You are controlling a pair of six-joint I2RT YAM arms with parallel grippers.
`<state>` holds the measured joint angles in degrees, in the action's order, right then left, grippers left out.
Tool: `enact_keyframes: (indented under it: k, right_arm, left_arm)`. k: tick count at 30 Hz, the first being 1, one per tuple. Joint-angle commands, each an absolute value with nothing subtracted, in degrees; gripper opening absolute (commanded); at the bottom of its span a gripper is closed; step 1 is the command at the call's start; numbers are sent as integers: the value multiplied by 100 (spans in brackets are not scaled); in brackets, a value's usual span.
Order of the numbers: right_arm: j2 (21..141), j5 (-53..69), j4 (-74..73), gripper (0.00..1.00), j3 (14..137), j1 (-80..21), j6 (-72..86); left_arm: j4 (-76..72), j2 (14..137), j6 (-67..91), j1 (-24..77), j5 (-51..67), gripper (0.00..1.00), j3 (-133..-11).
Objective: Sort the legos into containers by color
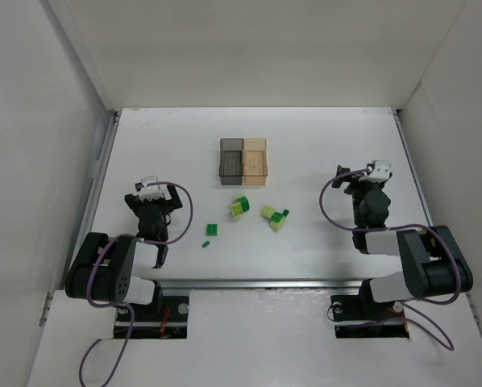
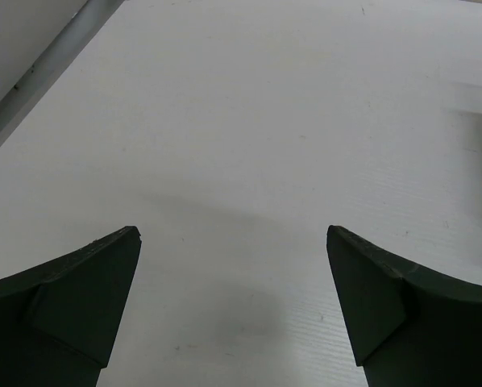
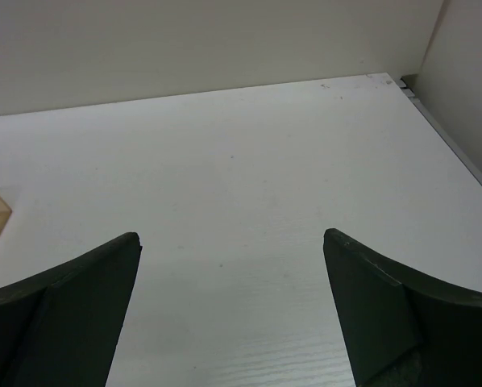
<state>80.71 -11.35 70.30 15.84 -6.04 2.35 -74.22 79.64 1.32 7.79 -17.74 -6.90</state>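
Sorting looks unstarted: tiny dark green and pale yellow-green plastic legos (image 1: 241,205) lie loose on the white tabletop (image 1: 322,145), at six o'clock from the seemingly empty smoky grey box (image 1: 231,161) and light tan box (image 1: 256,161). Left tool (image 2: 233,238) and right tool (image 3: 231,238) are spread, holding nothing.

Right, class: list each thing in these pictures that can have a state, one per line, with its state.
left gripper: open, empty.
right gripper: open, empty.
dark grey box: upright, no brick visible inside.
tan box: upright, touching the dark grey box, no brick visible inside.
dark green legos: loose on the table, unsorted.
yellow-green legos: loose on the table, unsorted.
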Motion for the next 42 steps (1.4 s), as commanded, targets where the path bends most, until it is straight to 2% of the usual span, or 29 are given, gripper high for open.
enact_keyframes:
  k: [1,5,8,10,11,13,14,15,17,19,20,22,24,25,27,28,29,32,38,41,42]
  right_arm:
    - [7998,-1063,7242,100,1705,-589,211]
    - [7998,-1063,7242,100,1705,-589,211]
    - [7998,-1011,7242,100,1705,-589,211]
    - [7850,-652,6639,100,1941,-589,80]
    - [7622,-476,5679,100,2360,-589,-8]
    - [7454,84,4261,100,3125,-650,-359]
    - [7453,305,3697,100,3903,-703,-508]
    - [7453,543,2778,100,4250,-790,-945]
    - [7453,984,2130,100,4805,-1236,-1666]
    - [7453,626,1881,100,5202,-1711,-2831]
    - [7453,-98,1881,100,5264,-2236,-3256]
    - [7653,-893,1881,100,5597,-2661,-4039]
    - [7944,-2180,1881,100,6027,-3013,-3834]
    - [8267,-2745,1881,100,6525,-3093,-3545]
    - [8542,-4122,1636,100,7037,-3146,-2220]
    - [8647,-4348,1374,100,7545,-3207,-1728]
    - [8796,-4290,649,100,7750,-3208,-1209]
    - [8798,-3140,19,100,7963,-3208,-916]
    - [8174,-302,-35,100,7647,-2681,43]
    - [8121,-123,-140,100,7515,-2681,44]
    - [8121,-123,-245,100,7462,-2681,44]
  left_arm:
    - [-8736,7796,97,791,-1723,100,-835]
    - [-8736,7796,97,791,-1723,100,-835]
    - [-8718,7796,-131,791,-1267,100,-835]
    - [-9174,7700,-429,791,-1055,100,-598]
    - [-8575,6977,-535,843,-898,100,-780]
    - [-6497,6086,-1285,844,600,100,-1560]
    - [-4964,5882,-1631,844,1320,100,-2017]
    - [-4487,5775,-1809,844,2241,100,-2778]
    - [-3653,5774,-2351,896,2626,100,-3294]
    - [-3036,6107,-2924,1045,2689,100,-3865]
    - [-2632,6265,-3283,1107,2689,100,-4076]
    - [-877,6939,-4435,1265,2751,100,-4901]
    - [868,7494,-4859,1581,2664,100,-5525]
    - [1279,7767,-4799,1695,2533,100,-6094]
    - [1677,8322,-4431,1968,2119,100,-6354]
    - [1679,8323,-4430,1969,2066,100,-6354]
    - [1592,8219,-4430,2021,2187,100,-6207]
    - [1205,7702,-4596,2021,2337,100,-5908]
    - [923,6865,-4677,2021,2724,100,-5758]
    - [1544,6951,-5525,2100,3102,100,-5625]
    - [2173,7039,-5885,2153,3103,98,-5625]
